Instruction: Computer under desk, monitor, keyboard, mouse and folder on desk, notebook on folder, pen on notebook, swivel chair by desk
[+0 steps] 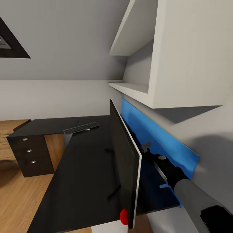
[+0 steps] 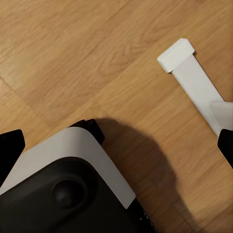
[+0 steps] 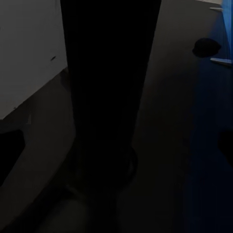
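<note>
The monitor [image 1: 124,165] stands upright on the desk [image 1: 81,168], seen nearly edge-on from the head camera: black front toward the open desk top, light back toward the blue back panel [image 1: 155,136], red dot at the near lower corner. Its long axis runs away from the robot, roughly parallel to that panel.

The right arm [image 1: 191,197] reaches into the narrow gap between the monitor's back and the panel. The right gripper [image 1: 147,149] sits low in that gap, just behind the screen, though it is dark there and I cannot tell whether its jaws are apart, together, or clamped on the stand. The right wrist camera looks along the desk surface at a tall dark upright [image 3: 109,97], probably the monitor's stand or back, with a small dark rounded lump [image 3: 206,47] farther off that may be the mouse.

The keyboard [image 1: 81,128] lies flat on the far wing of the desk, well apart from the monitor, beyond its far end and toward the robot's left.

The left wrist camera looks down at the wood floor [image 2: 87,58], a white desk leg [image 2: 194,82] and part of the robot's base [image 2: 68,184]; the left gripper's state cannot be told.

By my judgement, any shift of the monitor falls to the right arm, already alongside it.
</note>
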`<state>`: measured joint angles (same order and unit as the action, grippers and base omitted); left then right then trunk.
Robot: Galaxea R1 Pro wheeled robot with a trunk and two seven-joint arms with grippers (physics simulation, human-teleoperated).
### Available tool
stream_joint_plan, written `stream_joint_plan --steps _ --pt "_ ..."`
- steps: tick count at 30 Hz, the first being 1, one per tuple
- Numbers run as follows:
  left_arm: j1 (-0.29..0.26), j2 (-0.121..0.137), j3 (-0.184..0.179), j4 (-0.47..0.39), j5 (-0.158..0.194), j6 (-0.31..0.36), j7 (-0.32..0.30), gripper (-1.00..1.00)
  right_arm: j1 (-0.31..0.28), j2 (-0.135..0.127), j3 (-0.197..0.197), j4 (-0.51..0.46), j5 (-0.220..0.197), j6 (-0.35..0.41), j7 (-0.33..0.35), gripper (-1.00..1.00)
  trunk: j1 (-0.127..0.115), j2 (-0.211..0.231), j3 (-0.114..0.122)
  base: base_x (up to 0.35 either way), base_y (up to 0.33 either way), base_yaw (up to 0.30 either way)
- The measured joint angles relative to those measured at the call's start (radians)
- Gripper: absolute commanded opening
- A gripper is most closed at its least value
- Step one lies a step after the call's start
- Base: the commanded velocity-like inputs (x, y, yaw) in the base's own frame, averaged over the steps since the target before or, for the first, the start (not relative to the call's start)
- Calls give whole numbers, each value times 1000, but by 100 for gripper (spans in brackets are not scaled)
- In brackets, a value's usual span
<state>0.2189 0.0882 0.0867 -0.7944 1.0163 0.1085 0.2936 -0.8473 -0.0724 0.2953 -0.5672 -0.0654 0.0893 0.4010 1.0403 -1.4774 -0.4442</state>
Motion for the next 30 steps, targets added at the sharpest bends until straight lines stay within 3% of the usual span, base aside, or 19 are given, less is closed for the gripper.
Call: stream_joint_plan --steps 8,30 --pt "0 -1 0 0 0 0 0 100 6 0 1 -1 0 -1 -15 100 0 0 0 -125 -6 0" --pt "0 -1 0 0 0 0 -1 100 7 0 -1 -3 -1 0 -18 100 1 0 0 -320 -56 0"
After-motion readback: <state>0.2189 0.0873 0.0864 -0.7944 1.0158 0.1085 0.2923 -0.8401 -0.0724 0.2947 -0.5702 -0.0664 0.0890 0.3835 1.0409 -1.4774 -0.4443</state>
